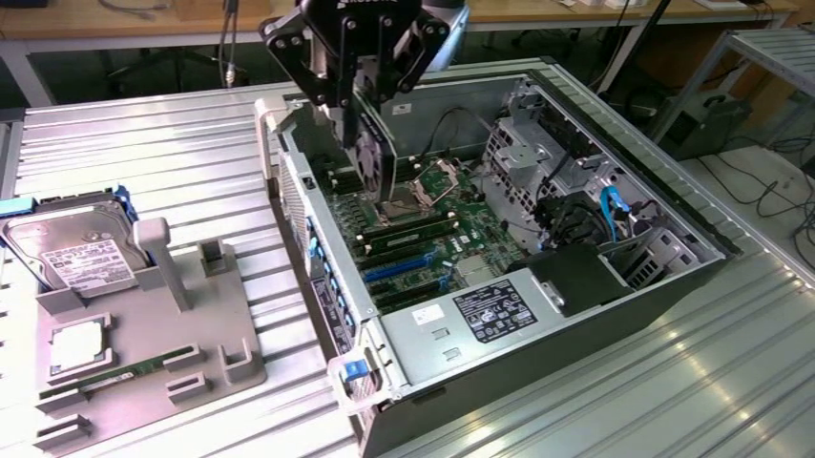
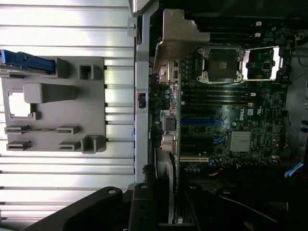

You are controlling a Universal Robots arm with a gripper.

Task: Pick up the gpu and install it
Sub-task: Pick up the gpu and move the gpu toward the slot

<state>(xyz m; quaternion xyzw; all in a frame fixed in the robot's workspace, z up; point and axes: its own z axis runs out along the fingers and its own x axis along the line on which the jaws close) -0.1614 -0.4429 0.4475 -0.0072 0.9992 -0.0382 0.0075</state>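
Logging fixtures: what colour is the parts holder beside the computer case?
Plain grey; the holder shows best in the exterior view.

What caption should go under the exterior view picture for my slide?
Robot claw holds the gpu upright above the open computer case.

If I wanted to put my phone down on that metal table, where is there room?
Two bare stretches of the table: the far part beyond the grey holder tray, and the near corner on the exterior view's right of the computer case. Inside the case it is crowded, where the tool holds the gpu.
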